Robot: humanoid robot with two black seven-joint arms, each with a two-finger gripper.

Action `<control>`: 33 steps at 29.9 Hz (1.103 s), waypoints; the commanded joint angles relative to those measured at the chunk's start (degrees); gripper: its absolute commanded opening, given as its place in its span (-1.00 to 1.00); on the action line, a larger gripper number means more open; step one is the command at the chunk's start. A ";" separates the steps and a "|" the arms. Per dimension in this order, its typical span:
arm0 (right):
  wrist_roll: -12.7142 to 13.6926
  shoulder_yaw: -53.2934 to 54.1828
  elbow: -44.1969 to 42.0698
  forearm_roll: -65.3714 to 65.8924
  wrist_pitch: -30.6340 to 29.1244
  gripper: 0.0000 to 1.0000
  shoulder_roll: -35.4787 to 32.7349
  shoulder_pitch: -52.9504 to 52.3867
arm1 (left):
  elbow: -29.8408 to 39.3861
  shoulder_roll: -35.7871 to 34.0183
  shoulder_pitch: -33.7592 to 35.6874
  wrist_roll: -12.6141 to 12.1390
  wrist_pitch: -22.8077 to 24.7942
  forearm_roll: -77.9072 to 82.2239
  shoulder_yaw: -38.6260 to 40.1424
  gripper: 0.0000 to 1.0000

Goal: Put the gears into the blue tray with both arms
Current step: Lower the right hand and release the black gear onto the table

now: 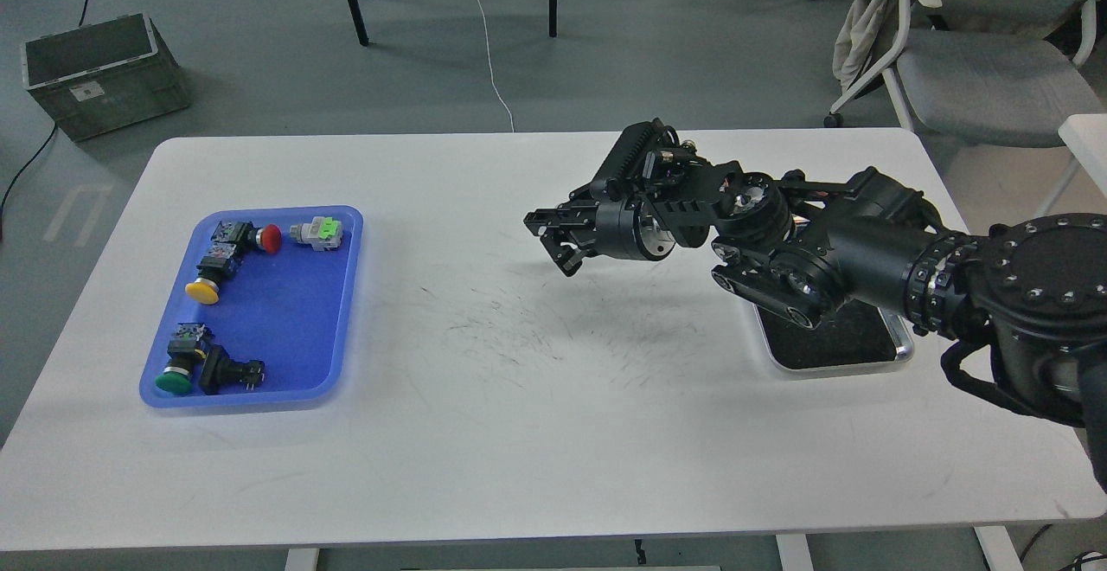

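Observation:
The blue tray (285, 311) lies at the table's left side and holds several coloured-cap push-button switches (207, 285). No gears show: none in the blue tray, and any elsewhere are hidden. My right arm reaches in from the right, low over the table's middle. Its gripper (553, 240) points left, well apart from the blue tray. The fingers are dark and overlap, so I cannot make out a gap or anything held between them. My left arm is out of view.
A shiny steel tray (899, 353) with a dark inside lies at the right, mostly covered by my right forearm. The table's middle is scuffed with fine dark marks. A chair (977, 78) stands behind the table at the right, a grey crate (104, 73) on the floor at the left.

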State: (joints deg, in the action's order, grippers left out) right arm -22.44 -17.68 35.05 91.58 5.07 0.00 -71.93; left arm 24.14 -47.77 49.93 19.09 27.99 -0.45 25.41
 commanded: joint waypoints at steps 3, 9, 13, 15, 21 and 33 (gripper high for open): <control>-1.28 0.46 3.09 -0.08 2.84 -0.98 0.00 0.47 | 0.11 -0.31 -0.01 -0.01 0.01 0.01 -0.10 0.98; -3.04 0.55 6.52 -0.17 3.11 -0.98 0.00 2.49 | 1.43 -1.53 -0.01 -0.10 0.01 0.01 -0.18 0.98; -4.10 0.90 7.23 -0.17 3.11 -0.98 0.00 3.72 | 2.92 -2.77 -0.01 -0.10 0.01 -0.08 -0.18 0.98; -4.19 0.72 7.23 -0.08 3.11 -0.98 0.00 4.60 | 3.36 -3.21 -0.10 -0.10 0.01 -0.08 -0.18 0.98; -4.19 0.64 7.14 0.09 2.58 -0.97 0.00 6.62 | 3.89 -3.56 -0.10 -0.10 0.01 -0.17 -0.18 0.98; -4.10 0.55 6.35 0.36 2.49 -0.97 0.00 8.30 | 5.21 -5.49 -0.27 -0.01 0.01 -0.26 -0.10 0.98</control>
State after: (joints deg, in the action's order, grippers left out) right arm -26.64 -17.10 40.99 91.80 7.56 0.00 -63.01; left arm 29.04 -52.83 49.75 18.99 28.01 -0.65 25.28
